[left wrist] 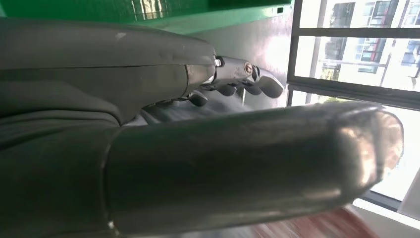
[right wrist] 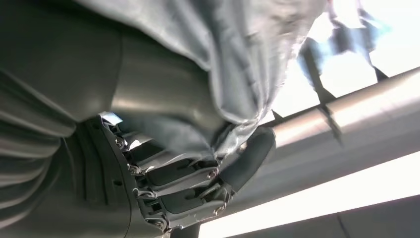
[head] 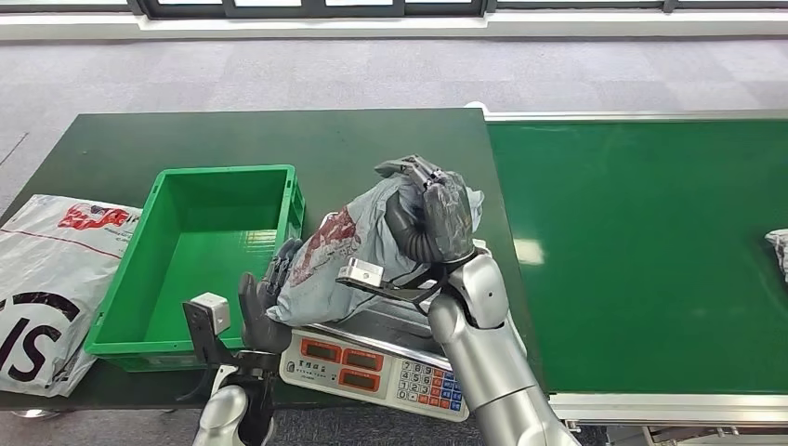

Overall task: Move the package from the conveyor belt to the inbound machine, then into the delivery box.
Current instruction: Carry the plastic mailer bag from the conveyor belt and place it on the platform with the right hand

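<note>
Grey crumpled plastic package (head: pixel 358 246) with red print sits above the silver weighing scale (head: pixel 376 362) with its red displays and keypad, at the near edge of the dark green bench (head: pixel 279 139), just right of the open green plastic crate (head: pixel 149 307). The right hand (head: pixel 437 218) clamps the package's upper right end from above, its dark fingers (right wrist: pixel 183 181) curled into the grey film, while the silver right forearm rises steeply from the near edge with the wrist bent forward over the scale. The left hand (head: pixel 269 297) presses against the package's lower left side beside the crate's right wall, fingers (left wrist: pixel 247 79) extended along the film; whether it actually grips is unclear. A white printed plastic bag (head: pixel 51 279) lies at the bench's left edge. Right of the bench runs the bright green conveyor belt (head: pixel 650 251), with another pale parcel (head: pixel 779 246) at its far right edge.
</note>
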`<state>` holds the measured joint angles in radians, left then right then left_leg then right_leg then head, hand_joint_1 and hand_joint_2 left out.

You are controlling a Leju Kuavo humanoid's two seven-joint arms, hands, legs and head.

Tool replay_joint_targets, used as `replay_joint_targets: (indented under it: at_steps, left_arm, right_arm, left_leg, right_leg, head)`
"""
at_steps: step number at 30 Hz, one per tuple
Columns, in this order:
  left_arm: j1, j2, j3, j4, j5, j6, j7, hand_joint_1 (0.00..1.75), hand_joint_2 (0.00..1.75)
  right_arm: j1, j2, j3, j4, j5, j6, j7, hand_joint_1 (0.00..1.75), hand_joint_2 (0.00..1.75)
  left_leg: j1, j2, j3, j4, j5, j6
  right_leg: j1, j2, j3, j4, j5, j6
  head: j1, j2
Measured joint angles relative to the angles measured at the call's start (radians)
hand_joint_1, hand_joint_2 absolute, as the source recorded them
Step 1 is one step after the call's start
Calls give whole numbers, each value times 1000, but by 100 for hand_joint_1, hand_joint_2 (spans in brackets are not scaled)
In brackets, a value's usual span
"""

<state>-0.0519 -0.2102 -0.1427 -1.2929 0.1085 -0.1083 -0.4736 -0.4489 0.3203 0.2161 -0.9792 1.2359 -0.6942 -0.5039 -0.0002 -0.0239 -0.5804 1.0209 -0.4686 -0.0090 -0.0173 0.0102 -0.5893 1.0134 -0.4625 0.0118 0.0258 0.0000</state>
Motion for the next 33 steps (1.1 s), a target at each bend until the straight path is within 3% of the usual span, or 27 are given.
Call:
replay_joint_targets:
  at_steps: [3,11,21,24,28,30,33]
  left_arm:
    - [16,1,0,-24,-7,2,14,0,0]
    - [26,2,0,-35,-20,-7,19,0,0]
    - [31,3,0,-42,-34,-11,18,0,0]
    - [43,5,0,-59,-72,-5,7,0,0]
    - [82,19,0,-158,-272,73,6,0,0]
    - [103,30,0,-232,-379,127,22,0,0]
    - [133,47,0,-349,-532,279,11,0,0]
  right_arm:
    - [64,-16,-16,1,140,-1,56,0,0]
    - [93,-41,-29,7,209,-3,195,0,0]
    - [96,-78,-24,20,240,-3,310,0,0]
    - [95,-92,-12,23,254,-2,383,0,0]
    - [110,-130,6,-2,256,23,469,0,0]
    - [136,-151,10,-43,248,42,476,0,0]
    - [189,-180,13,-127,180,56,443,0,0]
  left_leg:
    - [0,1,-1,0,-1,-1]
    - [0,3,-1,0,-1,-1]
    - [0,3,-1,0,-1,-1]
    - [0,3,-1,0,-1,-1]
    - [0,3,-1,0,-1,-1]
    - [0,2,-2,0,-1,-1]
    - [0,2,-2,0,-1,-1]
  right_leg:
    - [0,1,-2,0,0,0]
    - [0,3,-3,0,1,-1]
    - [0,3,-2,0,1,-2]
    - [0,3,-2,0,1,-2]
    - [0,3,-3,0,1,-2]
    - [0,3,-3,0,1,-2]
    - [0,2,-3,0,1,-2]
  head:
    - [0,0]
    - [0,0]
    - [0,0]
    - [0,0]
    - [0,0]
    - [0,0]
    - [0,0]
